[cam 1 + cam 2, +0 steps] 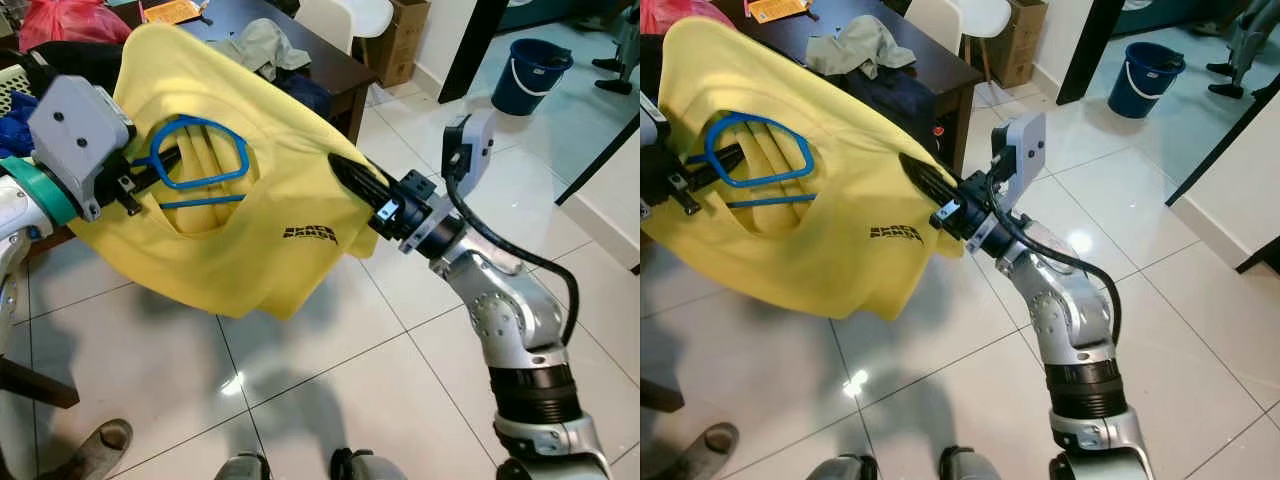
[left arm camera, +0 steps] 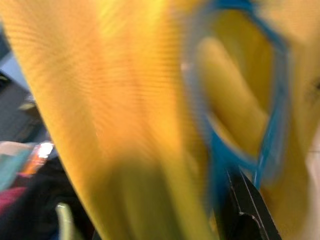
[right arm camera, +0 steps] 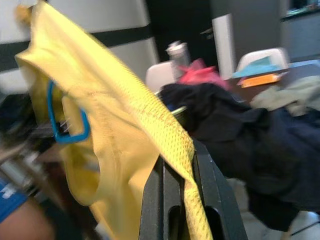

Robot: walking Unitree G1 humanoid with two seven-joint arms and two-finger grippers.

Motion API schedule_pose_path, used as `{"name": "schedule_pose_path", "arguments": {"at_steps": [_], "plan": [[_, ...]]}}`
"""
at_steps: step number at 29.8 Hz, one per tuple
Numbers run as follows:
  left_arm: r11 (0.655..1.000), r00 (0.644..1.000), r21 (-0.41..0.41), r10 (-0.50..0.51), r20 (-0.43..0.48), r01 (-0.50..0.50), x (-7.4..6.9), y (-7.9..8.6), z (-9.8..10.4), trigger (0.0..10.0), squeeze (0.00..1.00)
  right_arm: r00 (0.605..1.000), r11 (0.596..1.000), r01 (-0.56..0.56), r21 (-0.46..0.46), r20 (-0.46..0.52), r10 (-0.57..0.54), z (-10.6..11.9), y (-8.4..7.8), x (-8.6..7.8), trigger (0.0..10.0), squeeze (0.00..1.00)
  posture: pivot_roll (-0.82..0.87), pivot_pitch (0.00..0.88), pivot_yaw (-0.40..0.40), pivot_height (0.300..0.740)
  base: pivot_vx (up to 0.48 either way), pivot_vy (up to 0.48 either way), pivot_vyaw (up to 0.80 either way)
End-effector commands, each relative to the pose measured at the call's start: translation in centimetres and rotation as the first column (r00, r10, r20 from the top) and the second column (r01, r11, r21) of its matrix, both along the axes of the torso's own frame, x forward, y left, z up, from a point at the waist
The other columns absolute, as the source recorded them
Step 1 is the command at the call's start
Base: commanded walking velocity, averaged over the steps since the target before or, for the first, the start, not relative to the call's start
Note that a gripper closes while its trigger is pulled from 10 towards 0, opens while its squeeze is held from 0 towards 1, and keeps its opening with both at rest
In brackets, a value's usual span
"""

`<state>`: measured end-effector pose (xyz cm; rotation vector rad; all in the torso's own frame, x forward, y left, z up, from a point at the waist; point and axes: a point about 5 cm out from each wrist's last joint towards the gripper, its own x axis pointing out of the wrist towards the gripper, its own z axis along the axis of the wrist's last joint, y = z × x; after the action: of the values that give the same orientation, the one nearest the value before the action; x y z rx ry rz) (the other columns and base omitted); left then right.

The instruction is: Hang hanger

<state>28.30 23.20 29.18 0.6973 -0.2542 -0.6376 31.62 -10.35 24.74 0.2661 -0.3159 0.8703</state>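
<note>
A yellow shirt [image 1: 270,200] is stretched in the air between my two grippers. A blue hanger [image 1: 205,160] lies in its neck opening, and its loop shows against the cloth. My left gripper [image 1: 152,170] is open at the hanger's near end, beside the collar. In the left wrist view, the blue hanger [image 2: 274,100] and the yellow cloth are blurred just past one black finger [image 2: 246,207]. At the shirt's other side, my right gripper [image 1: 340,165] is shut on the fabric. In the right wrist view, a strip of yellow shirt [image 3: 150,125] runs down between the two black fingers [image 3: 155,200].
A dark table [image 1: 335,62] piled with clothes stands behind the shirt, with a white chair [image 1: 350,15] and a cardboard box [image 1: 400,40] beyond it. A blue bucket [image 1: 530,75] sits on the tiles at the far right. A person's shoe [image 1: 100,450] is at the lower left.
</note>
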Motion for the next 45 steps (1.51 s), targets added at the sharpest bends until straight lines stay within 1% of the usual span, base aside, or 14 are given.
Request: {"name": "schedule_pose_path", "arguments": {"at_steps": [1, 5, 8, 9, 13, 18, 19, 22, 29, 31, 38, 39, 41, 45], "plan": [[0.985, 0.983, 0.017, -0.17, -0.066, 0.171, -1.1, -1.6, -0.4, 10.0, 0.0, 0.999, 0.999, -0.042, 0.009, 0.025, 0.042, 0.6, 0.6, -0.2, 10.0, 0.0, 0.1, 0.054, 0.007, 0.74, 0.0, 0.0, 0.0], [0.984, 0.977, -0.041, -0.176, -0.118, 0.172, -1.3, -0.8, 0.1, 10.0, 0.0, 0.994, 0.995, -0.09, -0.031, 0.062, 0.092, 0.7, 0.6, -0.6, 10.0, 0.0, 0.09, 0.055, 0.006, 0.74, 0.0, 0.0, 0.0], [0.992, 0.993, 0.085, -0.088, -0.082, 0.095, -0.8, -0.1, 0.0, 10.0, 0.0, 0.994, 0.996, -0.082, -0.039, 0.068, 0.084, 0.7, 0.6, -0.5, 10.0, 0.0, 0.09, 0.055, 0.004, 0.74, 0.0, 0.0, 0.0], [0.994, 1.0, 0.109, -0.025, -0.017, 0.027, -0.1, 0.1, 0.3, 10.0, 0.0, 0.994, 0.997, -0.073, -0.04, 0.073, 0.075, 0.8, 0.5, -0.5, 10.0, 0.0, 0.09, 0.056, 0.006, 0.74, 0.0, 0.0, 0.0], [0.993, 0.998, 0.112, 0.035, 0.05, -0.04, 0.5, 0.4, 0.8, 10.0, 0.0, 0.995, 0.997, -0.061, -0.038, 0.078, 0.064, 1.0, 0.5, -0.4, 10.0, 0.0, 0.09, 0.056, 0.006, 0.74, 0.0, 0.0, 0.0], [0.99, 0.998, 0.135, 0.032, 0.051, -0.038, 0.3, 0.4, 0.8, 10.0, 0.0, 0.995, 0.998, -0.06, -0.032, 0.078, 0.062, 1.1, 0.4, -0.4, 10.0, 0.0, 0.09, 0.058, 0.008, 0.74, 0.0, 0.0, 0.0], [0.99, 0.994, 0.109, 0.081, 0.074, -0.089, 0.5, 0.8, 1.0, 10.0, 1.0, 0.995, 0.998, -0.061, -0.03, 0.077, 0.063, 1.0, 0.4, -0.4, 10.0, 0.0, 0.1, 0.068, 0.008, 0.74, 0.0, 0.0, 0.0], [0.985, 0.981, 0.024, 0.166, 0.099, -0.169, 0.7, 1.7, 1.6, 10.0, 1.0, 0.995, 0.997, -0.065, -0.031, 0.075, 0.067, 0.9, 0.4, -0.5, 10.0, 0.0, 0.1, 0.072, 0.009, 0.74, 0.0, 0.0, 0.0], [0.982, 0.971, 0.017, 0.186, 0.15, -0.191, 0.8, 1.8, 2.0, 10.0, 1.0, 0.995, 0.997, -0.064, -0.032, 0.075, 0.066, 0.9, 0.4, -0.4, 10.0, 0.0, 0.1, 0.075, 0.006, 0.74, 0.0, 0.0, 0.0], [0.95, 0.921, -0.007, 0.305, 0.243, -0.313, 1.0, 3.0, 2.8, 10.0, 1.0, 0.994, 0.997, -0.071, -0.03, 0.077, 0.073, 1.0, 0.4, -0.4, 10.0, 0.0, 0.11, 0.081, 0.001, 0.74, 0.0, 0.0, 0.0], [0.95, 0.921, -0.007, 0.305, 0.243, -0.313, 1.0, 3.0, 2.8, 10.0, 1.0, 0.994, 0.997, -0.071, -0.03, 0.077, 0.073, 1.0, 0.4, -0.4, 10.0, 0.0, 0.11, 0.081, 0.001, 0.74, 0.0, 0.0, 0.0], [0.935, 0.896, 0.001, 0.338, 0.287, -0.354, 1.2, 3.2, 3.0, 10.0, 0.0, 0.993, 0.996, -0.08, -0.028, 0.079, 0.082, 1.1, 0.5, -0.4, 10.0, 0.0, 0.11, 0.083, 0.002, 0.74, 0.0, 0.0, 0.0], [0.937, 0.894, 0.02, 0.325, 0.307, -0.348, 1.6, 2.9, 2.7, 10.0, 0.0, 0.962, 0.965, -0.26, 0.046, 0.104, 0.254, 2.0, 0.9, -2.3, 10.0, 0.0, 0.1, 0.085, 0.011, 0.74, 0.0, 0.0, 0.0], [0.95, 0.911, 0.03, 0.287, 0.295, -0.309, 1.7, 2.5, 2.5, 10.0, 0.0, 0.927, 0.93, -0.362, 0.058, 0.124, 0.353, 2.2, 1.1, -3.5, 10.0, 0.0, 0.1, 0.088, 0.014, 0.74, 0.0, 0.0, 0.0]]}}
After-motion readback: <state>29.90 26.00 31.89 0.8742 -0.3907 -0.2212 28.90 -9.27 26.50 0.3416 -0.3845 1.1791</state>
